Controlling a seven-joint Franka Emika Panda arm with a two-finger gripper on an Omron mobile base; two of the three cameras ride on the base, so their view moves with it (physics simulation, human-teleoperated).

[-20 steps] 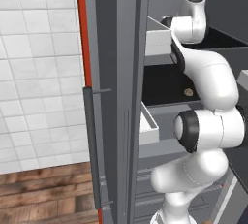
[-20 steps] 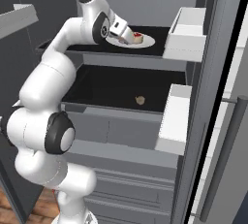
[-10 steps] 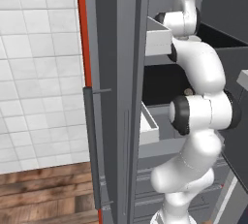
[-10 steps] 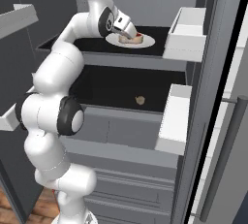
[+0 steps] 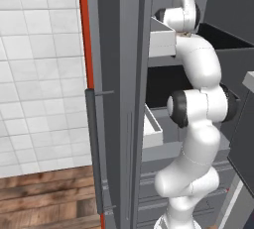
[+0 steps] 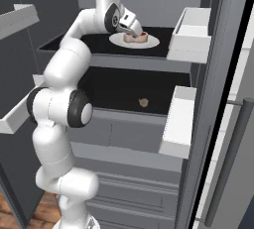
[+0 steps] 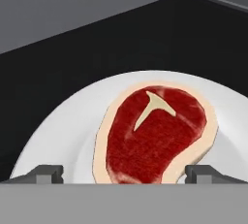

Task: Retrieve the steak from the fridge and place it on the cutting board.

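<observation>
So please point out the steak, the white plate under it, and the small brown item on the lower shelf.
steak [image 7: 155, 133]: hand view, on the red middle.
white plate [image 7: 58, 138]: hand view, on its bare left rim.
small brown item [image 6: 144, 102]: right base view, on its middle.

White tiled wall [image 5: 39, 69] above wooden plank floor [image 5: 44, 198].

My hand cam sits right over the steak [image 7: 155, 136] on its plate [image 7: 63, 136], looking down. Left base cam peeks past the fridge [image 5: 121, 99] door edge; right base cam faces the same shelves head-on, steak at 12 o'clock.
</observation>
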